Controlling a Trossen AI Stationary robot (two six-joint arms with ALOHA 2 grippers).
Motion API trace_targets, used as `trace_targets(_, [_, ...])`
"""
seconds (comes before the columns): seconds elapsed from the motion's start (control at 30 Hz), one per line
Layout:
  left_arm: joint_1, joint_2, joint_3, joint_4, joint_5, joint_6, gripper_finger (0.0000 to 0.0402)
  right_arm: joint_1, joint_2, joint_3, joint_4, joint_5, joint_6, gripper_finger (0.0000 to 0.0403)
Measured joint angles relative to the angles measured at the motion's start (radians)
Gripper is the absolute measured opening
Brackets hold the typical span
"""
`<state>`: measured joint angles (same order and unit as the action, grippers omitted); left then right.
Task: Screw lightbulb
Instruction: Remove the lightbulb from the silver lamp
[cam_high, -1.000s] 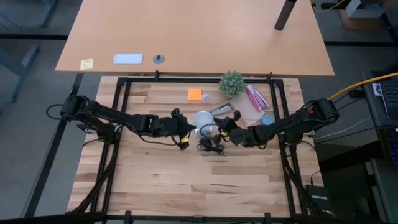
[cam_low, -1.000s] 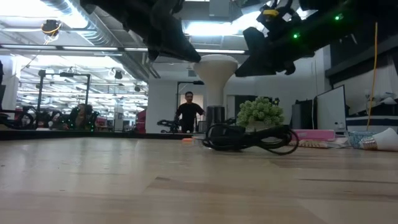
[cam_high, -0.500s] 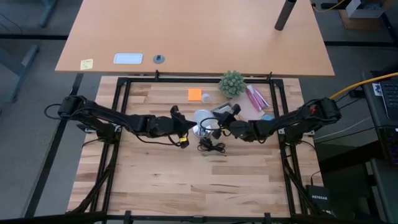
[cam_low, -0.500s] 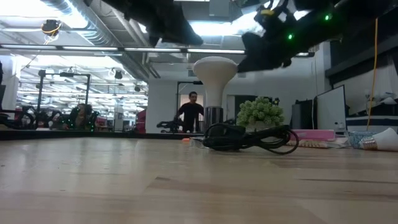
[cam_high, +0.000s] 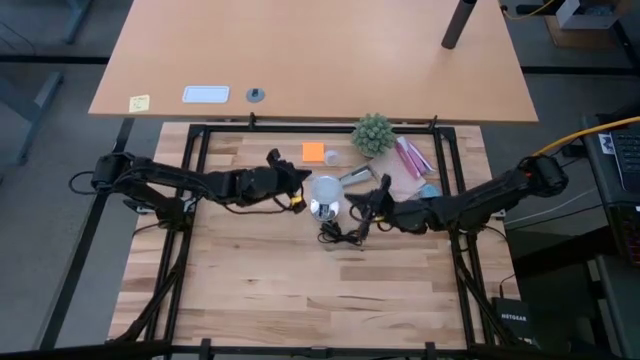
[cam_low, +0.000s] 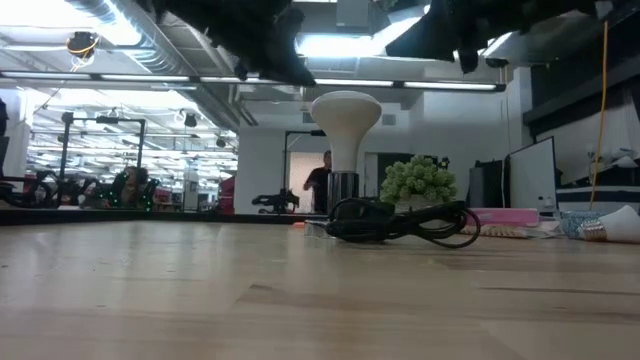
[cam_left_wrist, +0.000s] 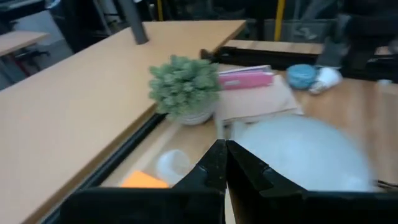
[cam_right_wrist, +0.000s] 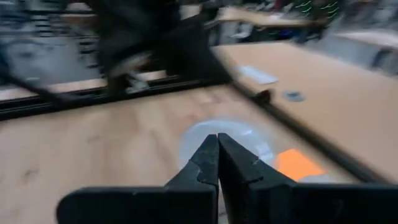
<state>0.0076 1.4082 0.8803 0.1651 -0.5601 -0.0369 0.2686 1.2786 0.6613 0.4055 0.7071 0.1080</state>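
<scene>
The white lightbulb (cam_high: 326, 188) stands upright, head up, with its neck in a dark socket (cam_low: 343, 186) on the shiny round base (cam_high: 321, 209). A black cord (cam_low: 400, 222) lies coiled beside the base. My left gripper (cam_high: 298, 181) is shut and hangs just left of the bulb, above the table. In the left wrist view the bulb (cam_left_wrist: 301, 154) is a pale blur past the left gripper (cam_left_wrist: 225, 155). My right gripper (cam_high: 357, 206), also shut, hovers just right of the bulb. In the low view both arms are dark shapes above the bulb's head (cam_low: 345, 108).
At the far right stand a small green plant (cam_high: 373, 133), a pink packet (cam_high: 411, 158) on brown paper, and a blue cap (cam_high: 429, 191). An orange note (cam_high: 314, 152) lies behind the bulb. The near half of the wooden table (cam_high: 300, 290) is bare.
Both grippers have risen away from the bulb's head, staying shut. The left one has also gone toward the table's far edge. The bulb has stayed upright in its socket.
</scene>
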Motion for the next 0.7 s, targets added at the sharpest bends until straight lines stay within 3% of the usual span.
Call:
trace_targets(0.1, [0.042,0.0,0.0,-0.034,0.03,-0.003,0.0,0.016,0.035,0.0,-0.021,-0.046,0.071,0.0005])
trace_targets(0.3, [0.085,0.036,0.0,-0.072,0.167,-0.059,0.0,0.02,0.132,0.0,-0.012,-0.03,0.139,0.0005])
trace_targets(0.5, [0.067,0.062,0.0,-0.075,0.184,-0.065,0.0,0.017,0.189,0.0,-0.013,0.061,0.153,0.0005])
trace_targets(0.7, [0.03,0.062,0.0,-0.077,0.169,-0.072,0.0,-0.036,0.213,0.0,-0.014,0.067,0.167,0.0005])
